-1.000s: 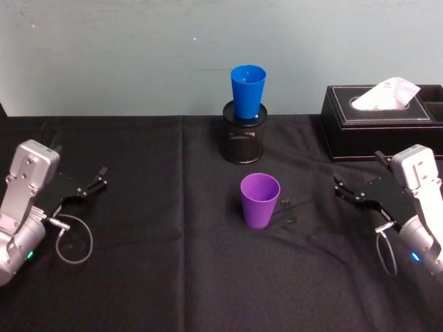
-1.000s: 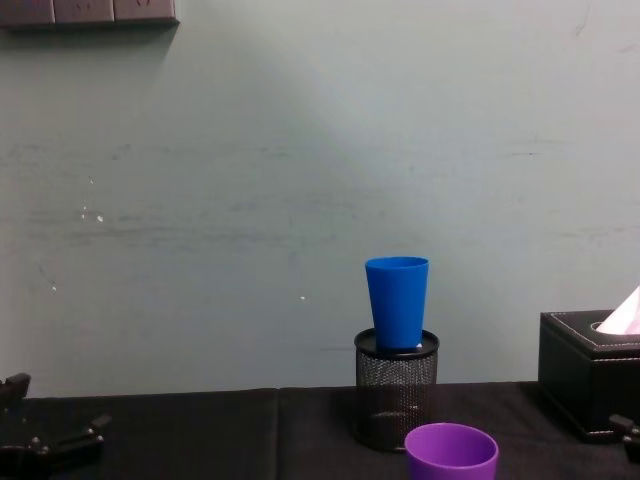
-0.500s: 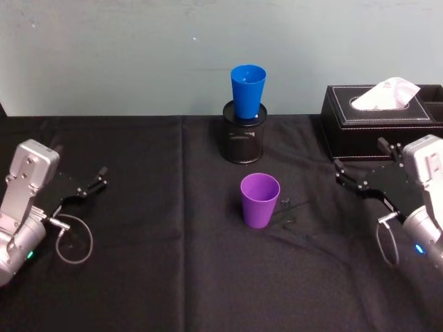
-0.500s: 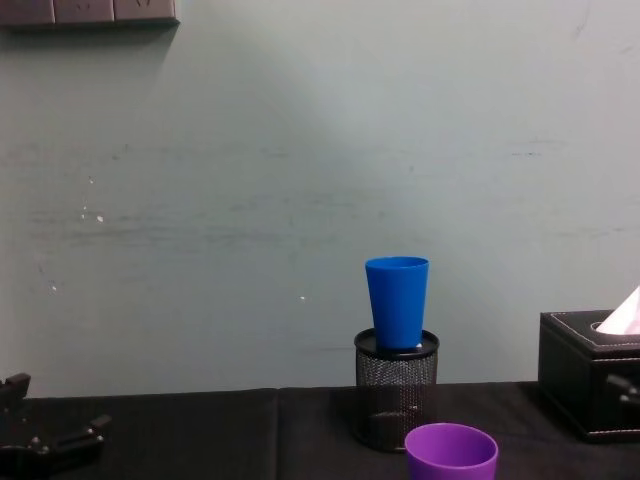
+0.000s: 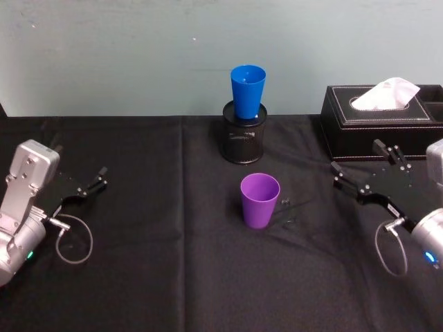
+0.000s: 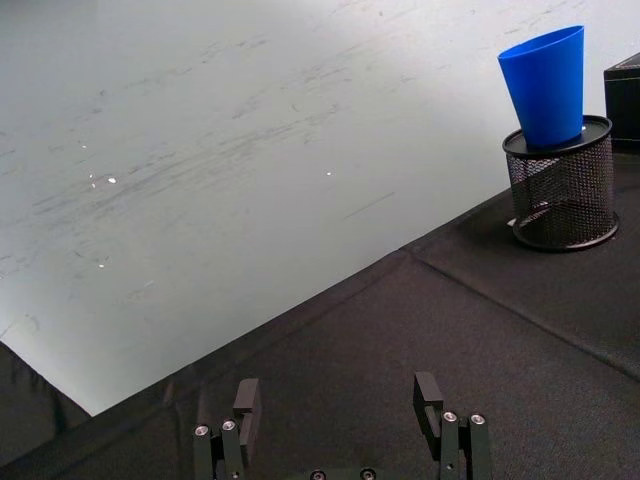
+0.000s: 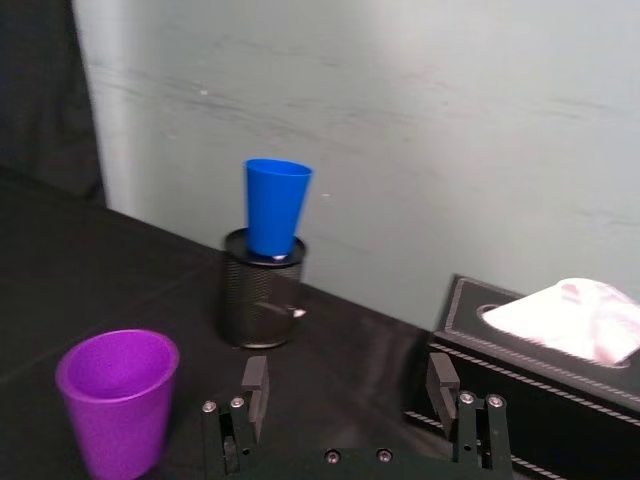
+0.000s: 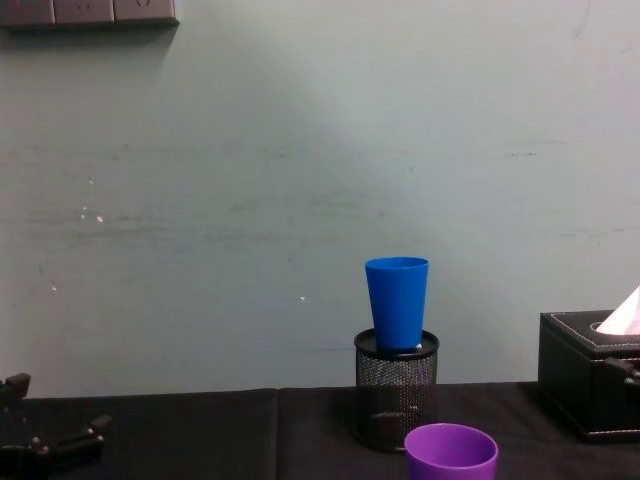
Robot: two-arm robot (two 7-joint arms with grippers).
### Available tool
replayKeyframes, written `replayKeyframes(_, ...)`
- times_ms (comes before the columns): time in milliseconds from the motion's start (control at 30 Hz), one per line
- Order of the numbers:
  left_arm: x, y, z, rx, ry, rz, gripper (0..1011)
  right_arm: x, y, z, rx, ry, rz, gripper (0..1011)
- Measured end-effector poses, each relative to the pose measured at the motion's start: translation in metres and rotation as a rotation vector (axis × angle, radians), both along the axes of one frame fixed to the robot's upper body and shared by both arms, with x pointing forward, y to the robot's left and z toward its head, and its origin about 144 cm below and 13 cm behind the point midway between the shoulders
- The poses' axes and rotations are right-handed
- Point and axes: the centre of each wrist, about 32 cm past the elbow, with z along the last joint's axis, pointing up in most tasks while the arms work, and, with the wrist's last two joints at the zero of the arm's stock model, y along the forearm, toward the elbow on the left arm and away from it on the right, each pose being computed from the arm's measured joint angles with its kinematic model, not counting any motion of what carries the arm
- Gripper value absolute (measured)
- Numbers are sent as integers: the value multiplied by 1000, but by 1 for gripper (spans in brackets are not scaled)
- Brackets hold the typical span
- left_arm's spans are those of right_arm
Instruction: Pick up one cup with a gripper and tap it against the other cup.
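**Nothing gripped; purple cup [image 5: 260,200] free mid-table**

The purple cup stands upright, mouth up, on the black cloth [image 5: 173,277], in front of the blue cup [image 5: 248,91] w/ a clear gap between. The blue cup sits upright on top of an upturned black wire-mesh pen holder [image 5: 243,144] near the back wall. R gripper [image 5: 356,160] hovers at the table's right, just in front of the black tissue box [image 5: 387,128]. Its jaws are spread wide, holding nothing, well apart from the purple cup. L gripper [image 5: 79,160] sits low at far left, jaws also wide apart, empty.
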Motion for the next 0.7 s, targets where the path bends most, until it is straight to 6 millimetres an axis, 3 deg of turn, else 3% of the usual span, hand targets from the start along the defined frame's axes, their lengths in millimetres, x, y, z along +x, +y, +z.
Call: replayKeyframes(700, 0, 0, 0, 0, 0, 0, 1000, -16, 1, -13, 39, 121, 182, 1004)
